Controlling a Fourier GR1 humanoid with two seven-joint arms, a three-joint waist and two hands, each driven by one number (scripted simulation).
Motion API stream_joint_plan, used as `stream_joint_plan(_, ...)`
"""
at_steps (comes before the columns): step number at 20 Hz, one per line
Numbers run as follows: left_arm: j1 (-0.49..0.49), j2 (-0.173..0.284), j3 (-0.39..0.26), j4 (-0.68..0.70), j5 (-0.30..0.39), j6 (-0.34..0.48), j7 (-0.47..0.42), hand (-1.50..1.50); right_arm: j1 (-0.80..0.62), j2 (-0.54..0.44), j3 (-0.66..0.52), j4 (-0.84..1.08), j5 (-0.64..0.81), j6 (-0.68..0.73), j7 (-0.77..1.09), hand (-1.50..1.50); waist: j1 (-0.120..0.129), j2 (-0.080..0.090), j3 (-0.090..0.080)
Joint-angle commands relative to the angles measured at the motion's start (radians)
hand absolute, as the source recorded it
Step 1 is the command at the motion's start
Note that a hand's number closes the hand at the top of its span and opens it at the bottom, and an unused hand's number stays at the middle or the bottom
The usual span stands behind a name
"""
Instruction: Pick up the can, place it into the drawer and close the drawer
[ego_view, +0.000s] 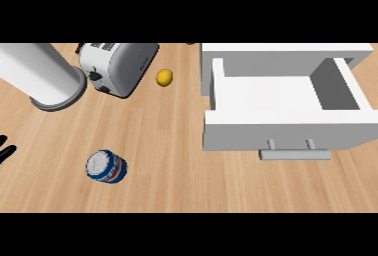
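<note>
Standing upright, blue-and-red can (106, 167); left hand (6, 149) fingers spread at edge

No legible txt, brand or nr anywhere; can (106, 166), lower left of frame, has blue/red label, unreadable.

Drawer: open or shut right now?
Open. The drawer is pulled out from its cabinet, its white inside showing with nothing in it; the can stands on the counter.

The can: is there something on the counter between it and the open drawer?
Nothing visible does. The can stands at lower left, the drawer is open at right, and only bare counter lies between. The toaster and lemon sit farther back.
</note>
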Motion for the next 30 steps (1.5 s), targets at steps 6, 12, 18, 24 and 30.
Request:
stream_joint_plan(6, -0.088, -0.074, -0.071, 0.035, -0.042, 0.062, 0.095, -1.50, 0.034, 0.042, -0.055, -0.020, -0.026, 0.069, -0.011, -1.50, 0.001, 0.000, 0.000)
stream_joint_plan(12, -0.106, -0.168, -0.142, 0.153, -0.208, 0.003, 0.008, -1.50, 0.039, -0.019, -0.173, 0.011, -0.145, 0.146, 0.024, -1.50, 0.000, 0.000, 0.000)
stream_joint_plan(18, -0.168, -0.257, -0.222, 0.223, -0.406, 0.037, -0.066, -1.50, -0.011, -0.023, -0.208, 0.100, -0.131, 0.185, -0.018, -1.50, 0.001, 0.001, 0.000)
stream_joint_plan(24, -0.144, -0.265, -0.181, 0.372, -0.478, -0.063, -0.205, -1.50, 0.021, 0.010, -0.232, 0.026, -0.141, 0.211, 0.045, -1.50, 0.002, 0.001, 0.000)
stream_joint_plan(30, -0.151, -0.299, -0.178, 0.500, -0.608, -0.052, -0.335, -1.50, 0.042, 0.088, -0.203, -0.091, -0.121, 0.183, 0.113, -1.50, 0.001, 0.001, -0.001)
